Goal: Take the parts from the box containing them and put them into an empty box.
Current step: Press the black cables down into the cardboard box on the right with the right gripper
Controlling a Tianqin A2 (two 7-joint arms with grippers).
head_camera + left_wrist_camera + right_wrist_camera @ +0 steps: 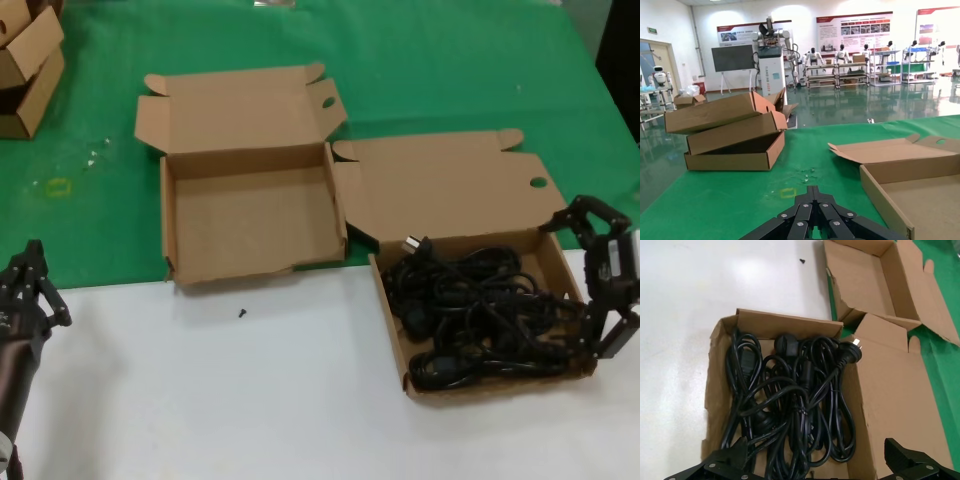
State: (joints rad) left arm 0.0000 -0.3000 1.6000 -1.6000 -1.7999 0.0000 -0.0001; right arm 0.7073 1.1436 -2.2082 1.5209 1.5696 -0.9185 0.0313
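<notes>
The cords [478, 310] lie in one tangled heap inside the tray [391, 325] at the lower right of the head view, on the white part of the tabletop [200, 390]. Its lid is folded back flat, so the heap is open from above. The empty box [190, 190] sits at the upper centre-left of that frame, just beside the tray's lid, lid also laid back, its floor bare. The two openings stand side by side, which I judge keeps the carry short.

The right hand [606, 290] hangs at the tray's right wall, at the right edge of the frame. Its fingers are spread wide and hold nothing. In the right wrist view, both black fingertips [725, 462] show at the bottom, apart, straddling the near end of the heap. This looks like a line-up for a first grab.

The left hand [30, 285] waits at the lower left of the head view, away from both boxes. Its fingers look closed together with nothing between them.

Stacked cartons [732, 132] stand on the green mat at the left of the left wrist view. A small dark screw-like speck [242, 313] lies on the white below the empty box.

No print shows on boxes or cords; the wall posters far off are too small to read.
</notes>
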